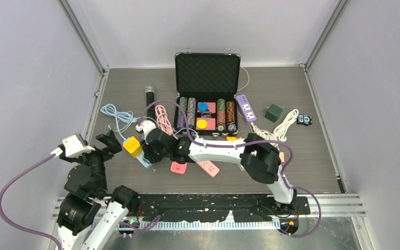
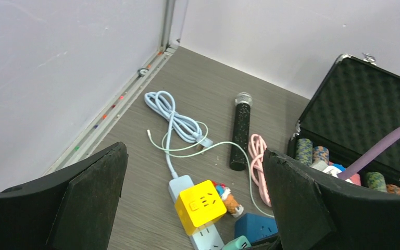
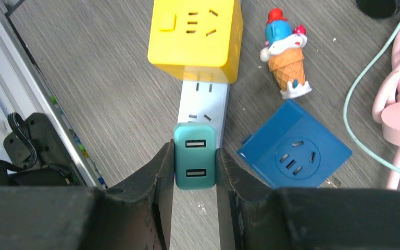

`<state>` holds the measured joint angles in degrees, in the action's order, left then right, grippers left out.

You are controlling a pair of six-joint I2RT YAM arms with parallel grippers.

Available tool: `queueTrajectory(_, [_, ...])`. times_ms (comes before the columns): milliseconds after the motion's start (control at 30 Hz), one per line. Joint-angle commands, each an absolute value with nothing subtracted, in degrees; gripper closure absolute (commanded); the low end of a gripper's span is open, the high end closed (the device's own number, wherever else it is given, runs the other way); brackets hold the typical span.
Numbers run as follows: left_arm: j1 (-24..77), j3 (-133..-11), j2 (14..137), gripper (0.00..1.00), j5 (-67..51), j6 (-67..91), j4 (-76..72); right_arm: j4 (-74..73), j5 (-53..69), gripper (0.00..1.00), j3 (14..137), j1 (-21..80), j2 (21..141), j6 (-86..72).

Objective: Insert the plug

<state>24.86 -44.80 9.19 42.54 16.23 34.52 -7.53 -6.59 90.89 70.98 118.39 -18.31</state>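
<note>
- Teal plug (image 3: 195, 155) clamped by right gripper (image 3: 195, 162) over white strip (image 3: 203, 101), shown clearly in right wrist view; hidden in top view.
- Two USB ports seen on its face.
- Left gripper (image 2: 194, 156) spread wide, empty.

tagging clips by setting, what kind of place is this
Likely a robot test cell in a lab: plain grey panel walls enclose a grey wood-grain table, with two white-and-black robot arms bolted at its near edge.

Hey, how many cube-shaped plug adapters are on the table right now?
4: a yellow cube on the pale blue power strip, a blue cube beside that strip, a dark green cube right of the open case, and a coral-pink cube left of the pink strip. The right arm may hide others.
</note>
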Motion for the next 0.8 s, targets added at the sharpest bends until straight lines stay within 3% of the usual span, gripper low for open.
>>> queueTrajectory(0, [24.96, -44.77, 8.49, 0.01, 47.53, 15.63, 33.88, -4.63, -8.65, 0.95, 95.40, 71.42, 119.45, -17.58])
queueTrajectory(233, [24.96, -45.64, 8.76, 0.00, 53.60, 16.62, 34.75, -9.74, -8.49, 0.95, 101.42, 71.39, 123.86, -16.31])
queueTrajectory(767, [24.96, -44.47, 8.00, 0.00, 52.11, 15.87, 34.23, -18.33, -9.10, 0.95, 107.80, 71.22, 128.39, -16.77])
